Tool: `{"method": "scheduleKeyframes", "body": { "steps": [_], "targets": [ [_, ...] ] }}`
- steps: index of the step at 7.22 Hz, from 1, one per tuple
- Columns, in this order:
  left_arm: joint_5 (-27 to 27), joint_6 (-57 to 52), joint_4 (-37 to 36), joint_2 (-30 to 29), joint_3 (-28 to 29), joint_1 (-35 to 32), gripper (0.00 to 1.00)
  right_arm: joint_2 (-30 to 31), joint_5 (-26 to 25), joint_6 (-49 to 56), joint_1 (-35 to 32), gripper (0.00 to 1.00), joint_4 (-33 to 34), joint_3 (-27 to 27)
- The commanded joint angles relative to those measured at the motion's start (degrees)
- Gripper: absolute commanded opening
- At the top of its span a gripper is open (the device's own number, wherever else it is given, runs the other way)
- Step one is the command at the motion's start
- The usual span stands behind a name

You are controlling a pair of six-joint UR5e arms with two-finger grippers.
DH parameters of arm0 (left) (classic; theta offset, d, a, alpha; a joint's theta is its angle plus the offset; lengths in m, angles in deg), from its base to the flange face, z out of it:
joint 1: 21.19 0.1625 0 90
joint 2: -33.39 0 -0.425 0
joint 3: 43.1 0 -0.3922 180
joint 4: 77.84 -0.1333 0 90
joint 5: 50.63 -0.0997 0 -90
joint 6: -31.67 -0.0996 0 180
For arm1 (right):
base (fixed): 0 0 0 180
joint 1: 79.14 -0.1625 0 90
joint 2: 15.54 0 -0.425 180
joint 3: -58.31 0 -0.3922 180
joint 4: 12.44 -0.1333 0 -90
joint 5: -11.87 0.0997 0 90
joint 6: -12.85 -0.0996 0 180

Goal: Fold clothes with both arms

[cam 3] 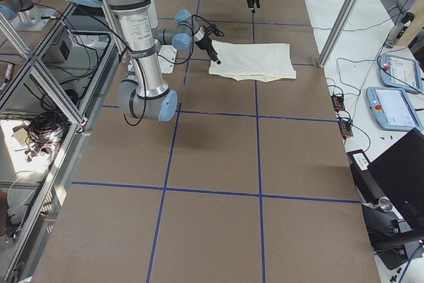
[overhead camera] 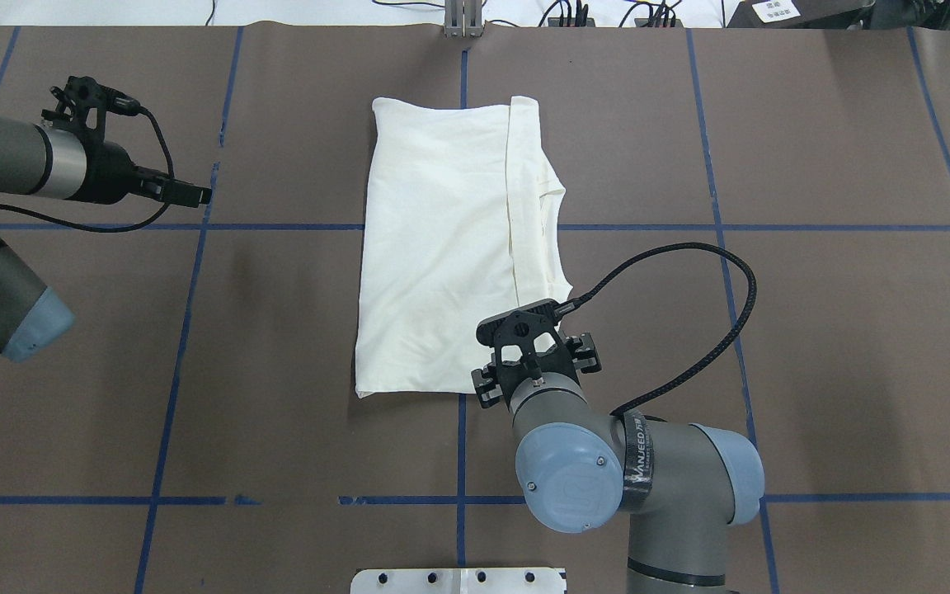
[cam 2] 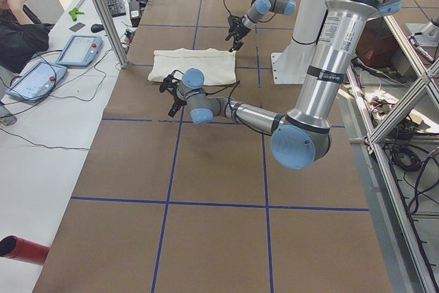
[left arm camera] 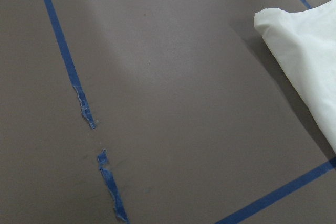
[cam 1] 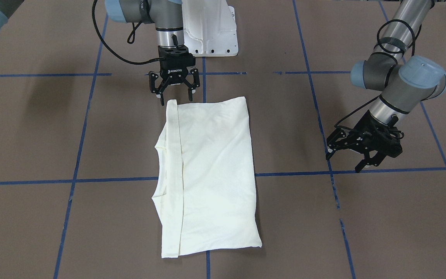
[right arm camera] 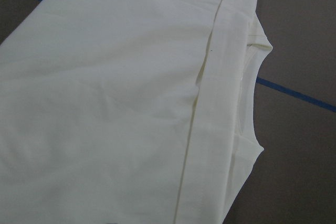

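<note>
Cream-white cotton shirt [cam 1: 211, 174] folded to a long rectangle, plain side up, flat at mid-table on brown table cover [cam 1: 33, 135] with blue tape lines [cam 1: 110, 180]. Black two-finger right gripper [cam 1: 175, 93] just beside shirt's robot-side edge — fingers apart, empty. Black left gripper [cam 1: 343, 162] well apart, off to shirt's left — fingers likewise spread, empty.

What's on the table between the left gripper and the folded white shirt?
Nothing stands there: only bare brown table crossed by blue tape lines separates the open left gripper from the shirt, as the front-facing view shows.
</note>
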Motion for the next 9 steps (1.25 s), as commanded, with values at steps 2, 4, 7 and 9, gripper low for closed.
{"method": "scheduleKeyframes", "body": {
  "steps": [2,4,7,9],
  "targets": [
    [-0.1,0.0,0.0,0.2,0.0,0.1,1.0,-0.3,0.0,10.3,1.6,0.54,3.8,-0.7],
    [-0.1,0.0,0.0,0.2,0.0,0.1,1.0,-0.1,0.1,11.7,2.5,0.5,3.9,-0.8],
    [0.1,0.0,0.0,0.2,0.0,0.1,1.0,0.2,0.2,12.1,2.9,0.48,3.8,-1.9],
    [0.1,0.0,0.0,0.2,0.0,0.1,1.0,-0.1,0.3,12.2,2.9,0.4,3.8,-2.8]
  ]
}}
